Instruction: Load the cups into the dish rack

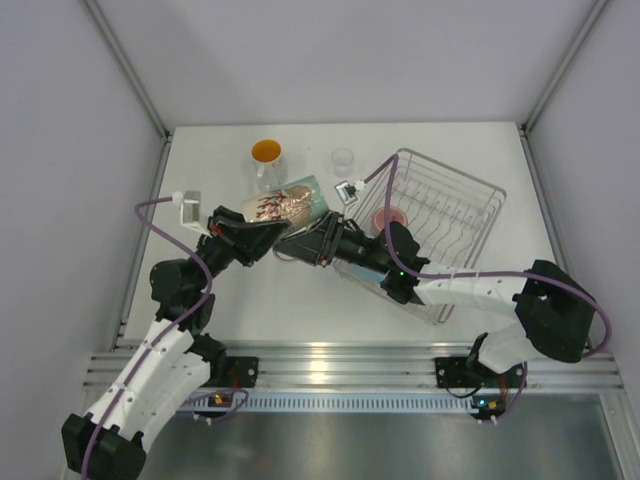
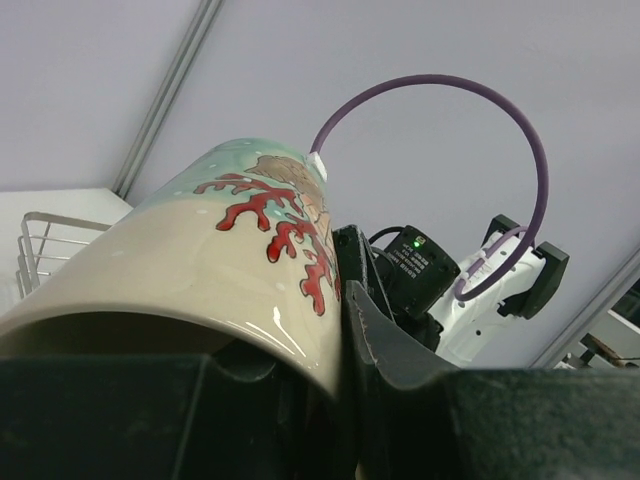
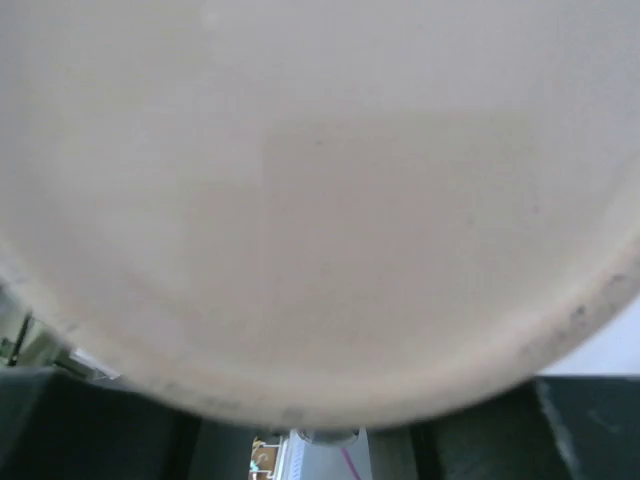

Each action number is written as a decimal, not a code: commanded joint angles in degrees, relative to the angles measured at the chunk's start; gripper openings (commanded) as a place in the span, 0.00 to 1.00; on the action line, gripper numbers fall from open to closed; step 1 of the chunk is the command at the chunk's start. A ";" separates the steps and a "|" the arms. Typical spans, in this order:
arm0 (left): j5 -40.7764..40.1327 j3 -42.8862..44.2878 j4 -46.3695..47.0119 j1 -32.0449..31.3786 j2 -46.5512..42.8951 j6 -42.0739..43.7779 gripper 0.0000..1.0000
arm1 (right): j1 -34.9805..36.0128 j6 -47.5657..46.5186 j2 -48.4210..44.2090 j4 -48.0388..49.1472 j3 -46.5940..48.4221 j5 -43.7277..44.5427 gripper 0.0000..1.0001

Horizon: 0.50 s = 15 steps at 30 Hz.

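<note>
- Patterned mug point(image 1: 288, 203): cream w/ red coral print, teal at far end. It's off the bench point(image 1: 300, 310), tipped on its side btwn the two arms, left of the dish rack point(image 1: 470, 200) and not in it.
- Left gripper point(image 1: 255, 228): at the mug's open end. In left wrist view the rim sits right at the gripper, w/ one dark finger point(image 2: 362, 310) pressed against the outer wall. Closed down on the mug wall, narrow gap only.
- Right gripper point(image 1: 298, 240): just under/beside the mug, coming from the rack side. Right wrist view is filled by the cream mug surface, w/ dark finger bits at the bottom corners. Can't tell whether it's clamped or just near.
- Right arm lies across the rack's near-left corner.
- Pink cup point(image 1: 388, 218): inside the rack, left part, next to the right arm.
- Orange-inside mug point(image 1: 266, 152): upright on the bench at the back, well left of the rack.
- Clear glass point(image 1: 343, 158): upright on the bench at the back, btwn the orange-inside mug and the rack's far-left corner.
</note>
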 commanded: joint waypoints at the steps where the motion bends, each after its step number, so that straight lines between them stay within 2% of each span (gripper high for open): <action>1: 0.10 -1.12 4.26 -0.38 -1.51 -0.50 0.00 | -0.58 -4.75 -5.39 5.89 2.54 4.30 0.39; 4: -1.04 -1.48 4.26 -0.38 -1.87 -0.94 0.00 | -0.49 -4.22 -4.78 6.77 2.63 3.86 0.34; 7: -1.22 -1.21 4.26 -0.38 -1.43 -1.38 0.00 | -0.49 -3.34 -3.20 6.68 4.03 2.28 0.40; 15: -0.69 -0.95 4.26 -0.47 -0.99 -1.29 0.00 | -0.05 -2.46 -0.56 4.84 7.10 -0.62 0.42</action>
